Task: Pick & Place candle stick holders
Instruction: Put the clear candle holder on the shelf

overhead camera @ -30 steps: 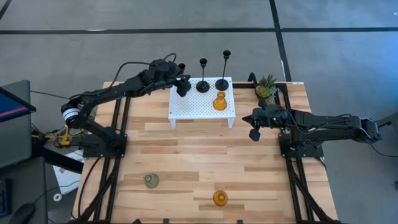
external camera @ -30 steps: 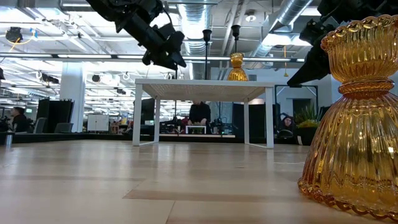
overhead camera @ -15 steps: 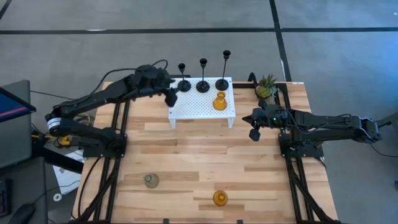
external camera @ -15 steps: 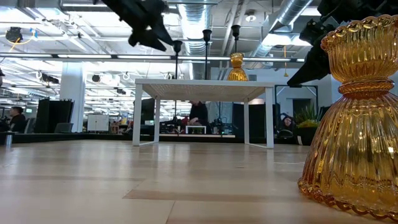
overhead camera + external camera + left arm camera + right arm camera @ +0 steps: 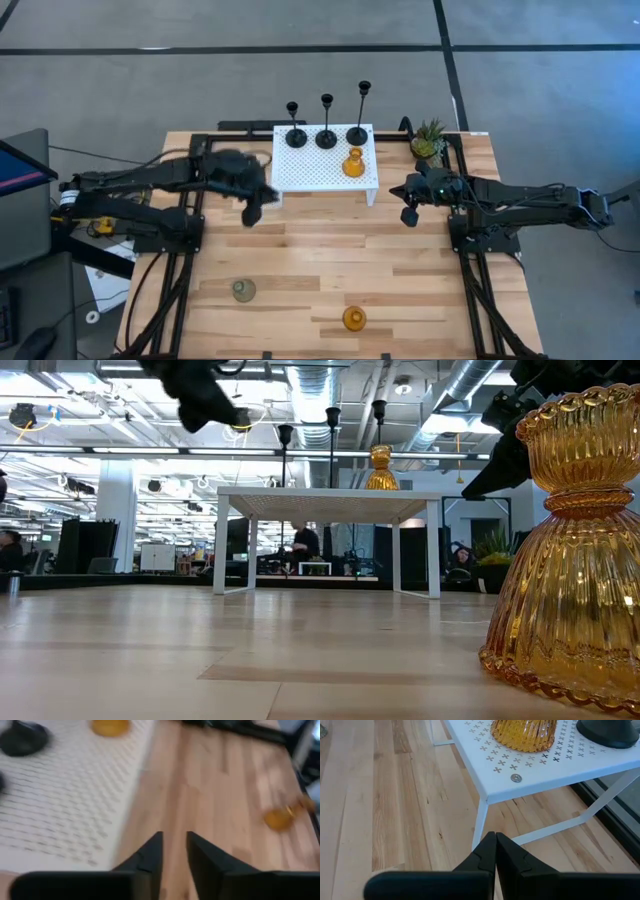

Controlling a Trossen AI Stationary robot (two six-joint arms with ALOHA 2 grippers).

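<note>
The left gripper (image 5: 252,205) hangs over the table (image 5: 300,260) just left of the white stand (image 5: 310,172), fingers (image 5: 150,857) a narrow gap apart and holding nothing. On the stand, to its right and further back, 3 black holders (image 5: 326,135) line the back edge, with 1 amber holder (image 5: 353,163) near the right side. A grey-green holder (image 5: 243,290) and a 2nd amber one (image 5: 353,319) sit well apart near the table's front. The right gripper (image 5: 408,213) waits right of the stand, fingers pressed together, empty.

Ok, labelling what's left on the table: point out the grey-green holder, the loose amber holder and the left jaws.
grey-green holder (image 5: 243,290), high view, its top.
loose amber holder (image 5: 354,319), high view, its top.
left gripper (image 5: 252,215), high view, between its fingertips.
</note>
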